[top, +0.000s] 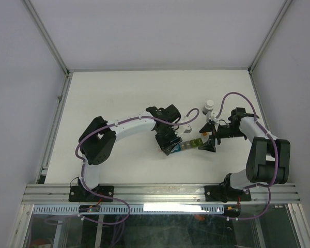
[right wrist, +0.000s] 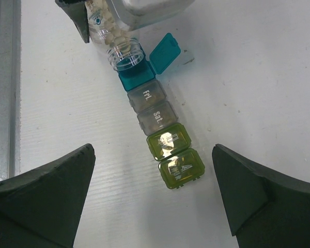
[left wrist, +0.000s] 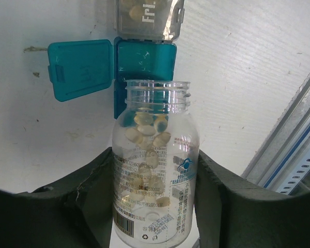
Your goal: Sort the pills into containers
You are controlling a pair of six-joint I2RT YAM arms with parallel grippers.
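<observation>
Left tool (left wrist: 155, 204) grips bottle (left wrist: 154, 150) (base cropped) over containers (left wrist: 144, 59).

Seen from above, the left arm (top: 129, 124) rises from its base at 7 o'clock, bends at the elbow and reaches toward 3 o'clock. The left gripper (top: 170, 145) points toward 5 o'clock, fingers clamped on a clear bottle (left wrist: 154, 170). The right arm (top: 266, 155) climbs from 5 o'clock. The right gripper (top: 208, 145) aims toward 8 o'clock, jaws spread wide.
</observation>
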